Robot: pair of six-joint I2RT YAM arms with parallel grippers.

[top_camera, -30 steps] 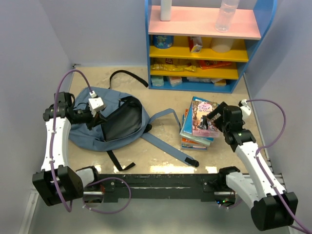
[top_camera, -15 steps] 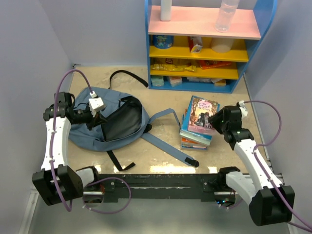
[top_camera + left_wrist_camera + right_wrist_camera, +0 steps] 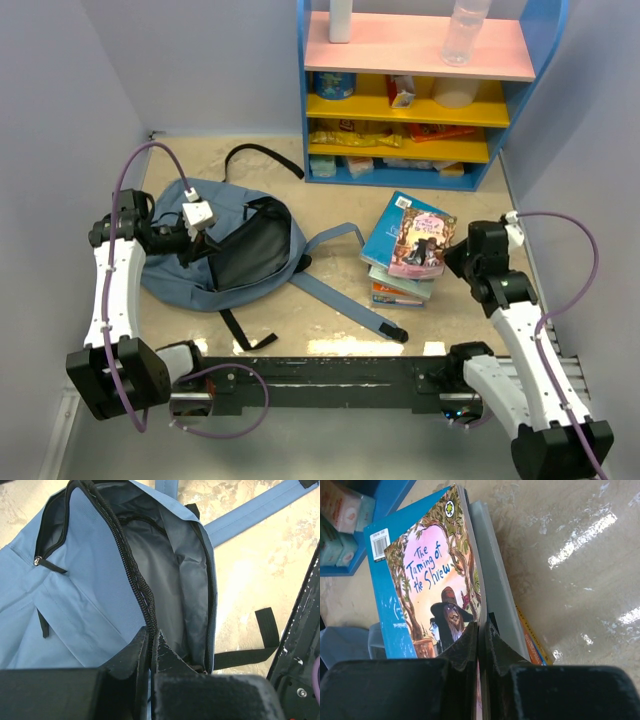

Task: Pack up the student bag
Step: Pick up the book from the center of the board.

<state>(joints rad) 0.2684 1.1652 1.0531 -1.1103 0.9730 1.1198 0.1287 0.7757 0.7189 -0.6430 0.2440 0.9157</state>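
Top view: the student bag [image 3: 170,275], a rounded grey-blue fabric backpack, lies flat on the table [image 3: 290,325] left of centre. Its mouth gapes toward the middle, and its padded shoulder straps [image 3: 350,308] trail right toward a stack of books [image 3: 398,290]. The left claw [image 3: 198,247] sits at the bag's opening, and the right claw [image 3: 452,260] meets the near edge of the top book [image 3: 410,232]. Left wrist view: the left claw [image 3: 151,635] is pressed together on the black zip edge [image 3: 135,575], lifting the mouth above a dark grey lining. The bag [image 3: 90,580] reads as soft, light and limp. It would probably sag wherever unsupported, so the firmer zip rim seems the soundest hold. Right wrist view: the right claw [image 3: 480,630] pinches the top book [image 3: 420,575] by its edge.
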